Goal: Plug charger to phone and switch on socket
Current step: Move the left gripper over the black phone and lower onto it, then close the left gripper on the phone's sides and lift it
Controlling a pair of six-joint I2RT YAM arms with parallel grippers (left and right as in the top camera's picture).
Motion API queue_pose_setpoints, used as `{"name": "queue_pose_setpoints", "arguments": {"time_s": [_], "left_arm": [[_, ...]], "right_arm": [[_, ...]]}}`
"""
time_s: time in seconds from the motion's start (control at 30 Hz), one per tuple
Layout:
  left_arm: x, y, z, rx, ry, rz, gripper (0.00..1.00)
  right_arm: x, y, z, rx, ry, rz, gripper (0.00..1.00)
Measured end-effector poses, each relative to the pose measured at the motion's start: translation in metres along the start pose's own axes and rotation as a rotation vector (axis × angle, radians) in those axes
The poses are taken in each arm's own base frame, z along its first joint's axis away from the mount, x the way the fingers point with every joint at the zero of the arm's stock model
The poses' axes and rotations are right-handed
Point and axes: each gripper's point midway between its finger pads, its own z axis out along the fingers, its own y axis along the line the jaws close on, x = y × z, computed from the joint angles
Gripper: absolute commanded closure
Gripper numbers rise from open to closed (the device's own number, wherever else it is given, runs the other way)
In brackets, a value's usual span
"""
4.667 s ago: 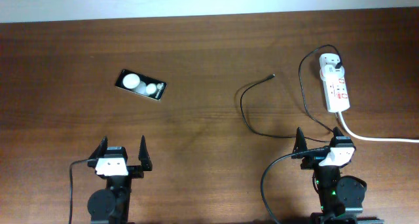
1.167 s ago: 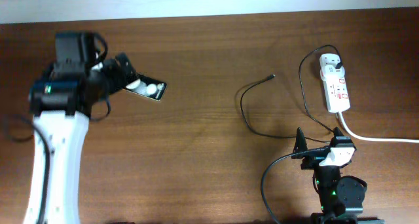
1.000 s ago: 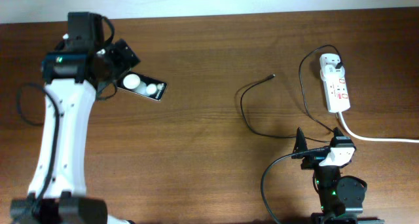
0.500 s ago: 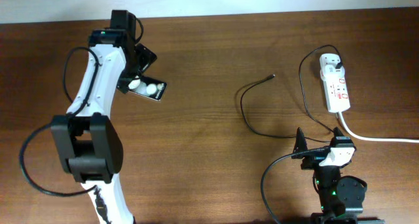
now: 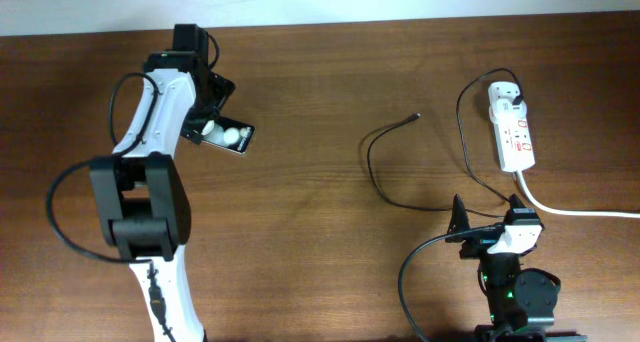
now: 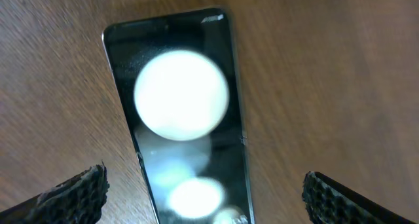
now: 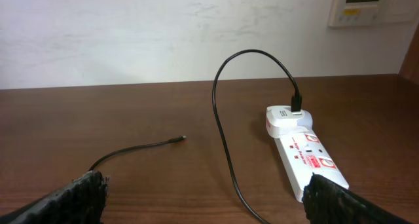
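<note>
The phone (image 5: pixel 235 137) is a glossy black rectangle with white round blobs, lying flat at the left rear of the table. My left gripper (image 5: pixel 207 112) hovers over its left end, open. In the left wrist view the phone (image 6: pixel 180 139) lies between the two fingertips (image 6: pixel 72 198), apart from both. The charger cable (image 5: pixel 375 167) loops at centre right, and its free connector tip (image 5: pixel 416 115) lies on the wood. Its white adapter (image 5: pixel 505 97) sits in the socket strip (image 5: pixel 515 137). My right gripper (image 5: pixel 490 224) rests open near the front edge, and the strip (image 7: pixel 304 155) and the tip (image 7: pixel 182 139) lie ahead of it.
The strip's thick white cord (image 5: pixel 575 211) runs off the right edge. The left arm (image 5: pixel 150 172) stretches from the front left up to the phone. A pale wall (image 7: pixel 163 34) stands behind the table's far edge.
The left arm has left its rest pose at the front, swung across to the phone and settled over it with jaws open. The phone, charger and right arm have not moved.
</note>
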Motion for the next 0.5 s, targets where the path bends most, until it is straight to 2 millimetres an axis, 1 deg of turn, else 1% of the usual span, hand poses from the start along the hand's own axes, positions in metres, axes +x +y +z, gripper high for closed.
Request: {"name": "queue_pose_setpoints", "arguments": {"time_s": [0.13,0.2,0.4,0.47,0.5], "left_arm": [[0.007,0.007,0.029,-0.047,0.026,-0.014,0.01],[0.007,0.006,0.036,-0.047,0.027,-0.019,0.01],[0.008,0.006,0.043,-0.051,0.028,-0.021,0.01],[0.008,0.006,0.045,-0.054,0.03,-0.02,0.09],[0.009,0.007,0.045,-0.058,0.032,-0.019,0.1]], "right_arm": [[0.0,0.0,0.0,0.0,0.0,0.0,0.01],[0.0,0.0,0.0,0.0,0.0,0.0,0.01],[0.0,0.0,0.0,0.0,0.0,0.0,0.01],[0.0,0.0,0.0,0.0,0.0,0.0,0.01],[0.0,0.0,0.0,0.0,0.0,0.0,0.01]]}}
